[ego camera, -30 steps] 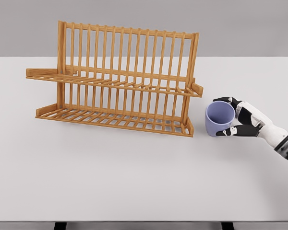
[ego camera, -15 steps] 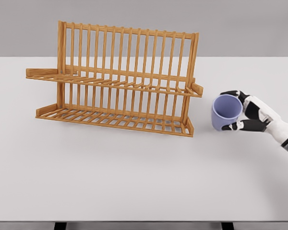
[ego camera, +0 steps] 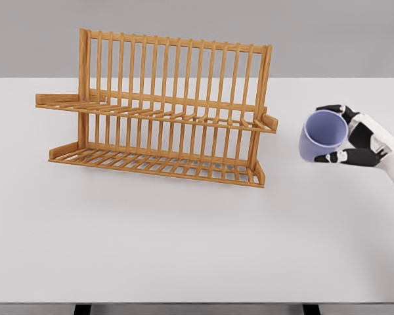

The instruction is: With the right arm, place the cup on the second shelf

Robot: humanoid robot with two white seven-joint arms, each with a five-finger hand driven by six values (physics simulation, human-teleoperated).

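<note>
We record a two-tier wooden dish rack [ego camera: 159, 111] with upright slats standing on the white rectangular table [ego camera: 184, 243], toward the left and rear of the surface. Its upper shelf [ego camera: 151, 110] and lower shelf [ego camera: 157, 164] both run across the frame, each made of parallel wooden rungs.

To the right of the rack, well apart from it, we find the pale lavender plastic cup [ego camera: 324, 135]. It is tilted, its open mouth turned toward the camera and slightly upward, so that we see into its hollow interior. It sits at about the height of the rack's upper shelf in the picture, beside the rack's right end post.

The robot's right hand [ego camera: 361, 141], white with black finger segments, enters from the right edge. Its fingers [ego camera: 335, 109] curl around the back of the cup and its thumb [ego camera: 338, 157] presses from the front, so the hand is clamped on the cup.

We can tell that the cup's base is clear of the table.
</note>
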